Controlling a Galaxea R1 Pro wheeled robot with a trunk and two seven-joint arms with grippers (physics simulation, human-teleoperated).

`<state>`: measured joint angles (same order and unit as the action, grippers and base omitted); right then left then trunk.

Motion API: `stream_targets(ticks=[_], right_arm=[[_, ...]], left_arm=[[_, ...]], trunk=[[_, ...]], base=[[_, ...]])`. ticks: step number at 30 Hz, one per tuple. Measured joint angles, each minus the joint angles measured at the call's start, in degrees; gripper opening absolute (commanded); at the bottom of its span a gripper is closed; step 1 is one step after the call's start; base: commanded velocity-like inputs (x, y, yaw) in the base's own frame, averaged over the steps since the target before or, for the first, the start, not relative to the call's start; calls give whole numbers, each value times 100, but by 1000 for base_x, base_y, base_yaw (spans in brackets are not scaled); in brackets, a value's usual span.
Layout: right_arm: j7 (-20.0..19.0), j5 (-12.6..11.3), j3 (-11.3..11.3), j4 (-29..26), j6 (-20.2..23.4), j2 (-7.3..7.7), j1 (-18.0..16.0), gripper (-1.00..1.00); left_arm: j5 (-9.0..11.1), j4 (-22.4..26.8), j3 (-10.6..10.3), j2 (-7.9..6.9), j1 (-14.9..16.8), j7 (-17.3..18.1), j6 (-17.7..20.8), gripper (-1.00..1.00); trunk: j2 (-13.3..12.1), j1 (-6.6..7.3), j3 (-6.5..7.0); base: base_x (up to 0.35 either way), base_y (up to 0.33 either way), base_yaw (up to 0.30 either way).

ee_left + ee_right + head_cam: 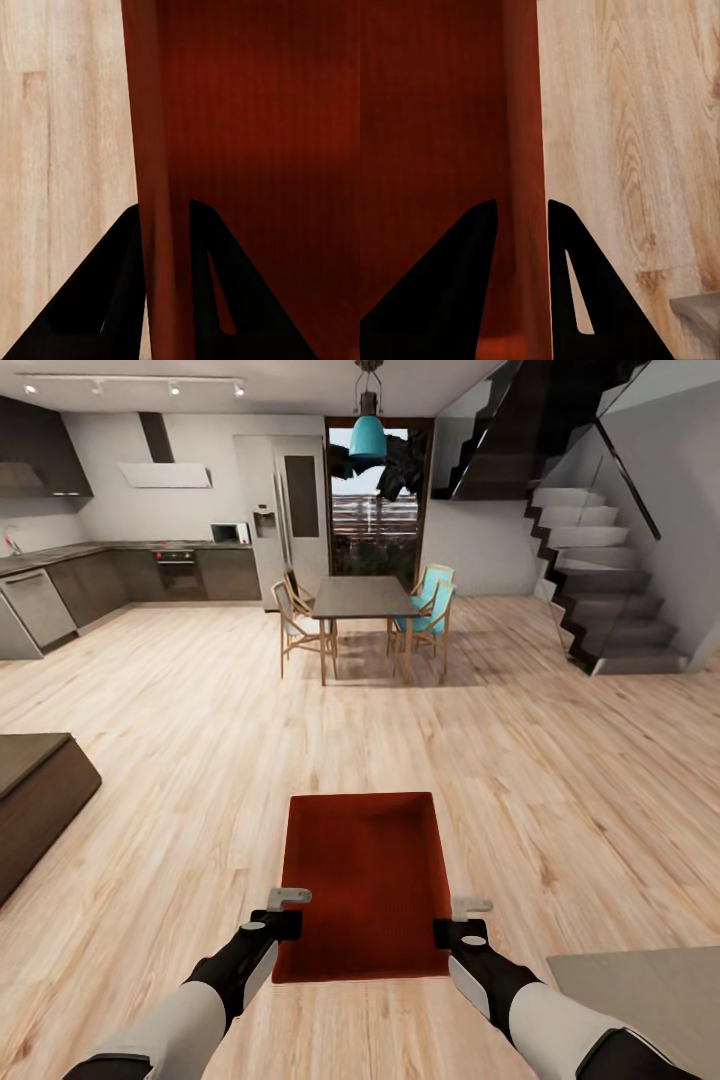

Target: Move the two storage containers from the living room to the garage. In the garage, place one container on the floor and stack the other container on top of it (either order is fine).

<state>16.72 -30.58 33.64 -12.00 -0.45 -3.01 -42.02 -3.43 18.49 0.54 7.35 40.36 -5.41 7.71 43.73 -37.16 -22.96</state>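
One orange-red lidless storage container (365,880) hangs level in front of me above the light wood-plank floor. My left gripper (287,912) is shut on its left wall, my right gripper (458,920) on its right wall. In the left wrist view the black fingers (112,285) straddle the thin container wall (161,225), with the ribbed inside beside it. The right wrist view shows the same clamp: black fingers (465,277) on either side of the wall (523,225).
A dining table (365,600) with several chairs stands straight ahead. A kitchen counter (60,585) runs along the far left, and stairs (600,590) rise at the right. A dark low cabinet (35,800) juts in at the left. A grey surface corner (650,990) sits near right.
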Motion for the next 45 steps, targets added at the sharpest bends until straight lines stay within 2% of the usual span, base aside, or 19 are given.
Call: stream_targets(ticks=[22, 38, 45], right_arm=[[-1, 1, -1, 0, 0, 0, 0, -100], [0, 13, -11, -4, 7, 1, 1, -100], [-3, 12, -10, -2, 7, 0, 0, -100]], left_arm=[[-3, 0, 2, 1, 0, 0, 0, -100], [-2, -5, 4, 2, 1, 0, -1, -100], [-1, -2, 3, 1, 0, -1, 1, -100]], trunk=[[0, 0, 0], [0, 0, 0], [0, 0, 0]], base=[[323, 0, -3], [323, 0, -214], [323, 0, -42]])
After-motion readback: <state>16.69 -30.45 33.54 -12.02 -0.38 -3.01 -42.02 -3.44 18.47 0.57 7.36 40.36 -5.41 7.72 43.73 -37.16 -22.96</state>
